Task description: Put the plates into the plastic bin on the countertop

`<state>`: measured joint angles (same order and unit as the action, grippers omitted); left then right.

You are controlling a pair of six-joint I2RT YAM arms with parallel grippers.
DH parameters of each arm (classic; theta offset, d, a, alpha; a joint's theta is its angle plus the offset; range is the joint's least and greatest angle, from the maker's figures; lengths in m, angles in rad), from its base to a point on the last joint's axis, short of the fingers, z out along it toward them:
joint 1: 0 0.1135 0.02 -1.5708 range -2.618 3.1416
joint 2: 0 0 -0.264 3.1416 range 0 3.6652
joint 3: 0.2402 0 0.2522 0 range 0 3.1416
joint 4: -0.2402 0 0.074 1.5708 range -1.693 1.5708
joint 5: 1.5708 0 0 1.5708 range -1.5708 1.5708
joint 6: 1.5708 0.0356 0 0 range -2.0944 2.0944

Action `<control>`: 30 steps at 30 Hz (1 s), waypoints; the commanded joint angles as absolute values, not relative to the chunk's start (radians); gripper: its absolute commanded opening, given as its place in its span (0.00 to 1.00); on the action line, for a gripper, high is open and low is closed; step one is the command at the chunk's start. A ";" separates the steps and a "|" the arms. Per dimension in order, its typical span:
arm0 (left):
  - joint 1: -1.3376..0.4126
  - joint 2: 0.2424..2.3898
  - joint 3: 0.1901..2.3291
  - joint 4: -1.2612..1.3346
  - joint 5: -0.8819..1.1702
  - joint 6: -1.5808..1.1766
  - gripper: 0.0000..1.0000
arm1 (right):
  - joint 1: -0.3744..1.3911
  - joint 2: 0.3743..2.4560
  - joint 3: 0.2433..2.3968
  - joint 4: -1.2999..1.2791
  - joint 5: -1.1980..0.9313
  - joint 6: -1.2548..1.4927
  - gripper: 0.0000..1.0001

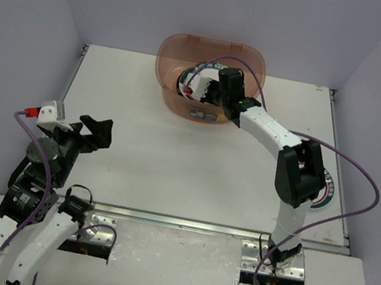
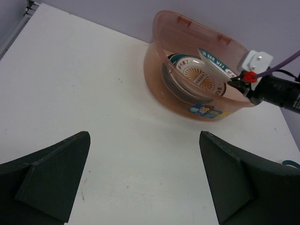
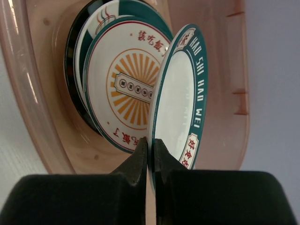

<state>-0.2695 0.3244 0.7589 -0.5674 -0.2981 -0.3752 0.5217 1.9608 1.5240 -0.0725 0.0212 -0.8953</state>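
Right hand [image 3: 150, 152] pinches a teal-rimmed plate [image 3: 180, 93], tilted into the bin [image 3: 28, 93].
It stands edge-on beside the stacked plates [image 3: 126, 89]; left hand [image 2: 144, 154] spread wide, holding nothing.

The top camera looks down from high behind the robot over the whole counter [image 1: 172, 165], the left wrist camera faces the plastic bin [image 2: 161, 93] from well back across it, and the right wrist camera peers close into that same bin at the plates [image 3: 124, 89].

Left gripper [image 2: 144, 140] with dark fingers [image 2: 51, 178] spread wide, white countertop [image 2: 93, 93] between them, reddish translucent bin [image 2: 161, 91] beyond, orange sunburst plate [image 2: 197, 77] stacked inside, teal-rimmed plate [image 2: 216, 63] tilted above it, right gripper [image 2: 236, 82] at its edge
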 commanded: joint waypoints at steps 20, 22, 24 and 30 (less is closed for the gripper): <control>-0.278 0.325 0.761 -0.535 -0.309 -0.379 1.00 | 0.575 2.127 1.721 -0.092 -0.007 -0.904 0.17; -0.278 0.325 0.761 -0.534 -0.309 -0.379 1.00 | 0.576 2.130 1.725 -0.094 -0.009 -0.902 0.27; -0.278 0.324 0.761 -0.535 -0.311 -0.380 1.00 | 0.577 2.126 1.730 -0.092 -0.030 -0.885 0.39; -0.278 0.328 0.761 -0.535 -0.314 -0.380 1.00 | 0.577 2.067 1.772 -0.169 -0.114 -0.774 0.85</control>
